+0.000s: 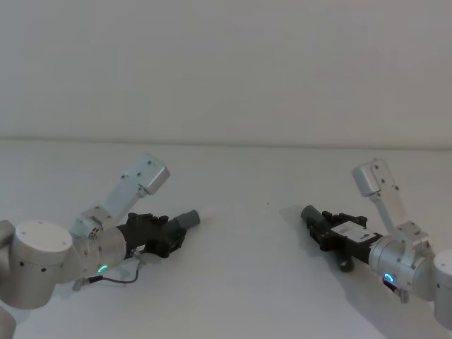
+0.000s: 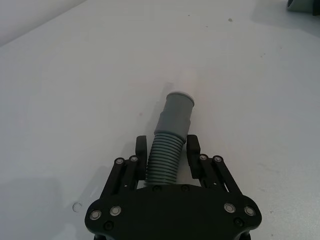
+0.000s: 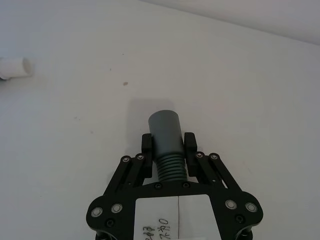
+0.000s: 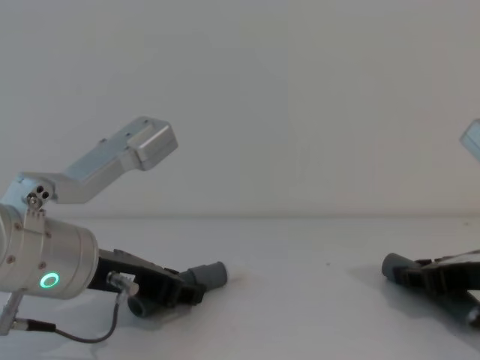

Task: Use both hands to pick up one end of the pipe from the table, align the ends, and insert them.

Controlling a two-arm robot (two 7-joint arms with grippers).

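The left gripper [image 1: 173,229] is seen low over the table [image 1: 240,289] on the left, its 2 fingers open around the ribbed part of the left pipe piece [image 1: 189,219]. In the left wrist view a whitish plug tip [image 2: 189,80] is shown beyond the grey collar, a detail lost in the head view. The right gripper [image 1: 321,224] is placed low on the right, clamped on the smooth end collar of the right pipe piece [image 1: 309,213]. Its plain grey socket end [image 3: 166,125] is revealed by the right wrist view. The 2 ends are pointed toward each other, well apart. In the chest view the bent open end [image 4: 141,306] of the left piece is seen beneath its gripper.
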